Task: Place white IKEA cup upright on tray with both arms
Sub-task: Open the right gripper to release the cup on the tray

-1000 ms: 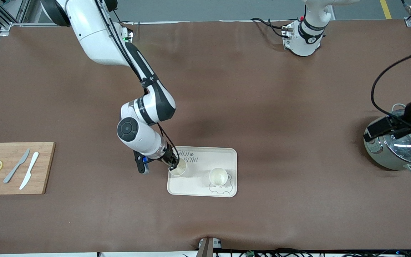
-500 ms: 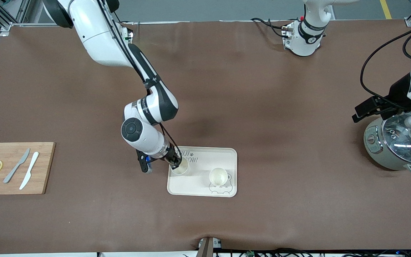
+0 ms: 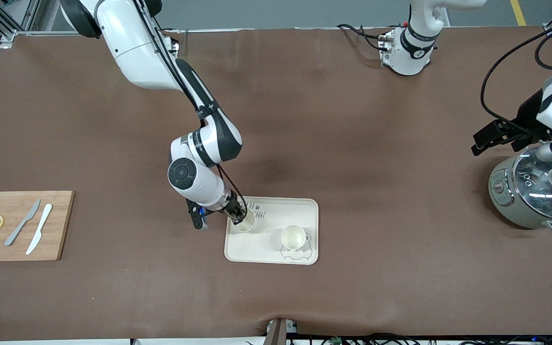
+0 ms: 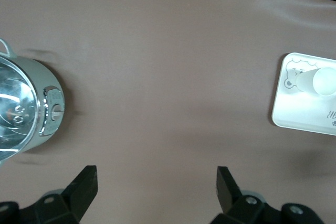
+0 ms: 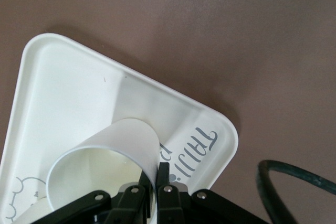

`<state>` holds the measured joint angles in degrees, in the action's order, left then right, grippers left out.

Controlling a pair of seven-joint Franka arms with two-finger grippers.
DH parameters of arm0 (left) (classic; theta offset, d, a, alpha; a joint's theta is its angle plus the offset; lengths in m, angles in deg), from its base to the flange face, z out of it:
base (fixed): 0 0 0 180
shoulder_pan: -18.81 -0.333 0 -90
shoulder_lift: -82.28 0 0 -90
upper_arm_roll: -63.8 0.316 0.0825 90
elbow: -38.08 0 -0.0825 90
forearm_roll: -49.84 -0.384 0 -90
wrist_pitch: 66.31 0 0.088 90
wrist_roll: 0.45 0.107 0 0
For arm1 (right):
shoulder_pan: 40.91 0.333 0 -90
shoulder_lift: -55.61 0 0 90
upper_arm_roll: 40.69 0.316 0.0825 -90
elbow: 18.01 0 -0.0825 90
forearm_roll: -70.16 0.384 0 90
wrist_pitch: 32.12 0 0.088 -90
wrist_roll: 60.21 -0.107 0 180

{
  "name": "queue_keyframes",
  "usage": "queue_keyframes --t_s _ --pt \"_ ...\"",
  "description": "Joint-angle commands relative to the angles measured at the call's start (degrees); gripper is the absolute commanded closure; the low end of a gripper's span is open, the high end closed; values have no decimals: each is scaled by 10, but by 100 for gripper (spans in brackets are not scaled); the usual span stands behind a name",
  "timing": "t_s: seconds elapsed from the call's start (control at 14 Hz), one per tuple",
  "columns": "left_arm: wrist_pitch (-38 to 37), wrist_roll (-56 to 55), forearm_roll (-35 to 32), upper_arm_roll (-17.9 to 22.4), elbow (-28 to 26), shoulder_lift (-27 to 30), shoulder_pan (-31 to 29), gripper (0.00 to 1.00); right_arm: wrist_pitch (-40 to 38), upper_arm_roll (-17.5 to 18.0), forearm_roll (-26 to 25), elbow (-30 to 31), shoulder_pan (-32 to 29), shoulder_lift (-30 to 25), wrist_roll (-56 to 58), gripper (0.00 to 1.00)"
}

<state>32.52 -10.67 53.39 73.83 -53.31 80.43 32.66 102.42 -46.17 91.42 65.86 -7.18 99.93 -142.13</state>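
White cup (image 5: pixel 105 156) wall between right gripper (image 5: pixel 156 184) jaws.

The left gripper (image 3: pixel 484 141) moves level away from the pale green pot (image 3: pixel 537 194); the right gripper (image 3: pixel 237 220) shifts its cup (image 3: pixel 245 224) toward the tray's (image 3: pixel 266 254) lettering.

Cream rectangular tray (image 3: pixel 272 254), rounded corners, raised rim, grey lettering and bear-face drawing, flat on brown table near front-view centre. Two white cups upright on it: one (image 3: pixel 246 225) at tray's 10 o'clock, rim pinched by right gripper (image 3: pixel 238 220); other (image 3: pixel 293 236) at 4 o'clock, over bear drawing.
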Motion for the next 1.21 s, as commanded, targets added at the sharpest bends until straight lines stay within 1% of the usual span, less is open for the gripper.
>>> queue_keyframes --t_s 0.0,0.07,0.14,0.21,0.29,0.36,0.64,0.86,0.93,1.0,1.07,1.14 --pt "9 5 -8 2 -20 18 -9 0 -2 -6 4 0 7 1 -10 78" --pt "9 5 -7 -27 -20 21 -41 0 -4 -7 5 0 7 -1 -9 77" --pt "9 5 -6 -76 -20 22 -90 0 -4 -7 5 0 7 -2 -7 68" --pt "10 3 -6 -130 -19 19 -141 0 -4 -7 4 -1 7 -2 -5 44" --pt "10 3 -7 -157 -19 18 -165 0 -4 -8 3 -1 7 -3 -3 8" --pt "9 4 -8 -158 -17 15 -166 0 -4 -8 3 -2 7 -5 -3 0" --pt "9 6 -9 -161 -7 -15 -168 0 -4 -7 11 -5 7 -5 -3 0" --pt "9 5 -11 -166 -2 -18 -162 0 -5 -6 51 -5 2 -10 -3 0" --pt "9 5 -11 -166 -2 -20 -162 0 -9 -6 55 -4 -1 -14 1 0" --pt "8 5 -11 -166 -5 -21 -162 0 -30 -8 46 -5 5 -15 -1 0" --pt "1 4 -12 -166 -5 -19 -162 0 -53 -8 53 -11 5 -17 -6 0" --pt "-19 0 -13 -166 1 -18 -162 0 -68 -10 47 -15 2 -26 -3 0"
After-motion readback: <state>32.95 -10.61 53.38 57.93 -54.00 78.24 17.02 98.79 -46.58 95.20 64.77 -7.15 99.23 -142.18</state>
